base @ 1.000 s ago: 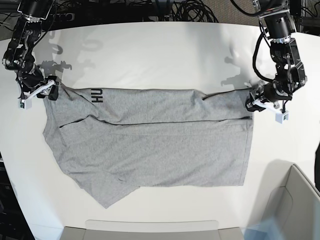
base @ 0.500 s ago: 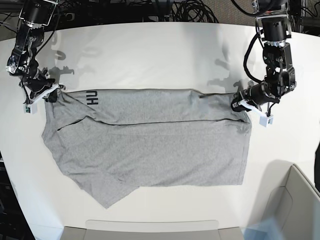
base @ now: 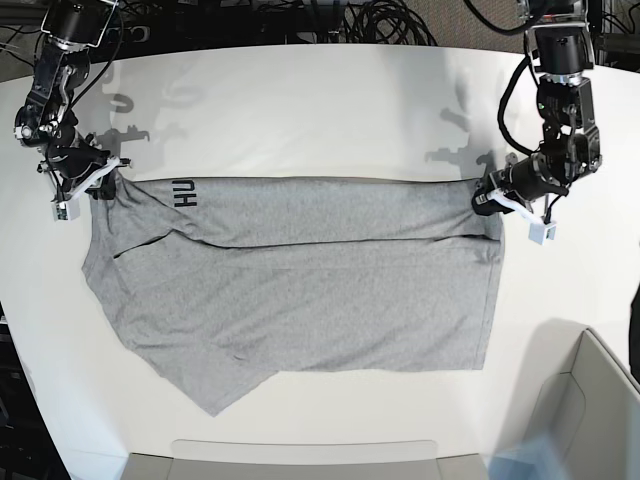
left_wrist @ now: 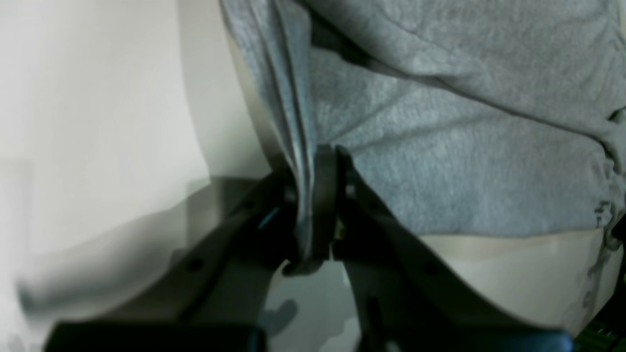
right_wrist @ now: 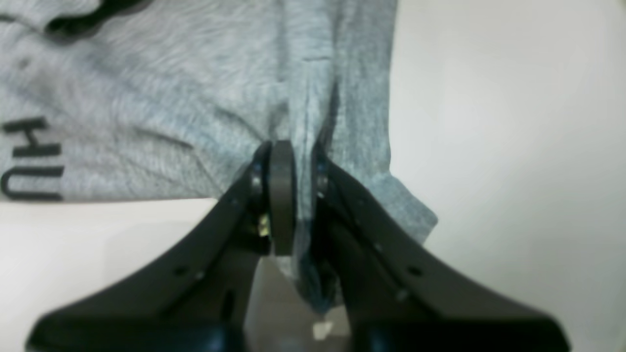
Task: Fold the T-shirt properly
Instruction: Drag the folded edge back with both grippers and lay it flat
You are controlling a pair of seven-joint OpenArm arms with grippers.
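The heather-grey T-shirt (base: 300, 290) lies spread on the white table, its far edge folded over toward me so black letters (base: 187, 192) show at the left. My left gripper (base: 486, 199) is shut on the shirt's far right corner; the left wrist view shows its jaws (left_wrist: 313, 195) pinching bunched cloth (left_wrist: 440, 161). My right gripper (base: 103, 180) is shut on the far left corner; the right wrist view shows its jaws (right_wrist: 293, 186) clamping the fabric (right_wrist: 195, 98) next to the lettering (right_wrist: 29, 161). The fold between the grippers is stretched straight.
The white table (base: 320, 110) has a rounded front edge. A grey bin (base: 590, 410) stands at the front right and a grey tray edge (base: 300, 460) at the front centre. Black cables (base: 380, 20) lie behind the table.
Both grippers have closed on the shirt's corners, and the left gripper's end moved in a little. The folded edge is now taut and straight.
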